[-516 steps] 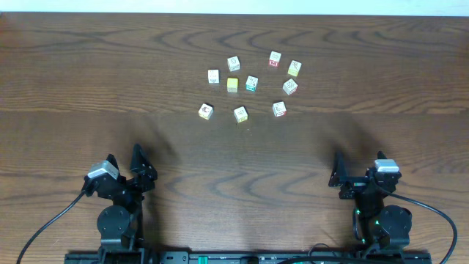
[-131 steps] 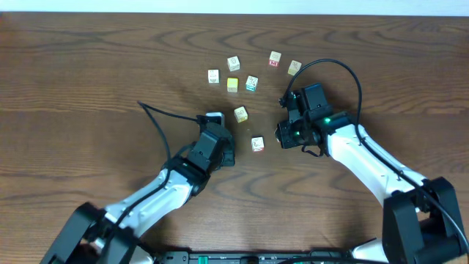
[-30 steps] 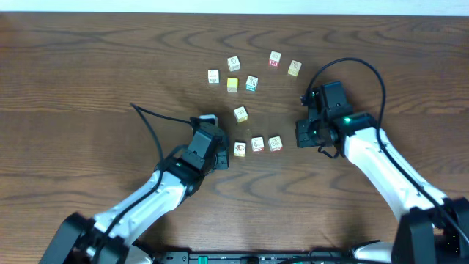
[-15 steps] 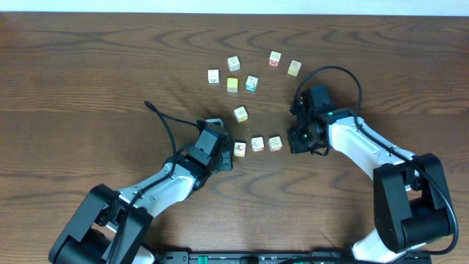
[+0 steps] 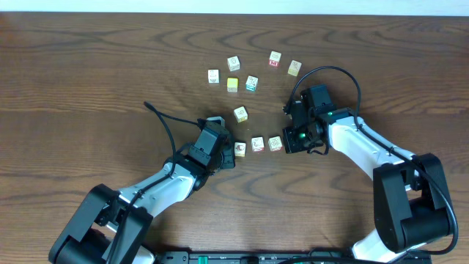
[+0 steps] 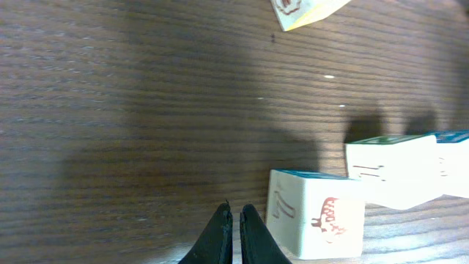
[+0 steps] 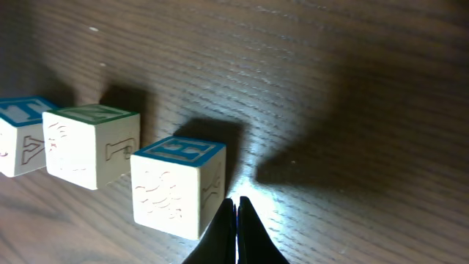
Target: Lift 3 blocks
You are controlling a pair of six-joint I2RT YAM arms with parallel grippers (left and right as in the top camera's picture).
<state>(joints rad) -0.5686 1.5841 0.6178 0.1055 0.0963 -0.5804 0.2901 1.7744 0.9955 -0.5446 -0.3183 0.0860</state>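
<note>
Three blocks lie in a row on the table: left [image 5: 239,149], middle [image 5: 257,144], right [image 5: 275,143]. My left gripper [image 5: 230,152] is shut and empty at the row's left end. In the left wrist view its fingertips [image 6: 233,220] sit just beside the nearest block [image 6: 316,214], with the other two [image 6: 392,171] [image 6: 454,165] beyond. My right gripper [image 5: 286,144] is shut and empty at the row's right end. In the right wrist view its fingertips [image 7: 236,213] rest against the side of the nearest block [image 7: 176,183]; the middle [image 7: 91,145] and far block [image 7: 18,143] follow.
Another cream cube [image 5: 240,114] lies just behind the row. Farther back are a plain yellow cube [image 5: 232,84], a teal-marked cube [image 5: 251,83] and several more cubes [image 5: 213,75] [image 5: 233,64] [image 5: 275,59] [image 5: 294,67]. Cables loop off both arms.
Over the last second both shut grippers have closed in on the row, the left from the left end, the right from the right end. The three blocks have stayed put.
</note>
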